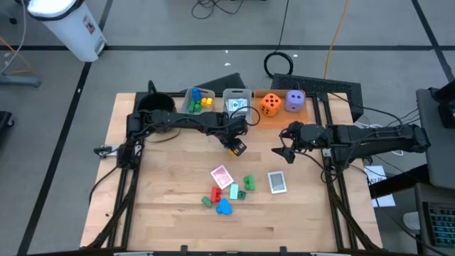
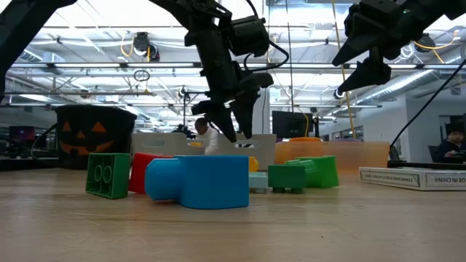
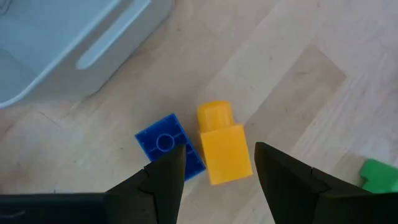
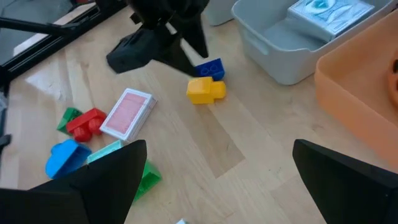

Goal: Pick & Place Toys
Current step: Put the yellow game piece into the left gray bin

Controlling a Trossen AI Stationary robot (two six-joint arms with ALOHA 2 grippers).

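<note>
At the table's 12 o'clock, a clear bin point(image 1: 197, 100) holds small blocks point(image 1: 202, 102), another point(image 1: 237, 102) cards point(image 1: 238, 107), and the orange tray point(image 1: 283, 104) two dice point(image 1: 270, 104). The left gripper point(image 1: 234, 144) hangs unclenched over a yellow block point(image 3: 222, 145); the right gripper point(image 1: 286, 151) gapes empty.

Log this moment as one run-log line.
left gripper: jaws open above yellow plastic block | small blue plastic block: beside yellow one | right gripper: open, empty, waiting aloft

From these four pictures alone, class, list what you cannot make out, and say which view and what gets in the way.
- Yellow block: in the low view, the big blue block hides part of it.
- Card faces: the red-backed card lies face down.
- Bin contents: in the high view, the blocks in the clear bin are too small to count.
- Right gripper: the bases of its fingers are cut off in the right wrist view.
</note>
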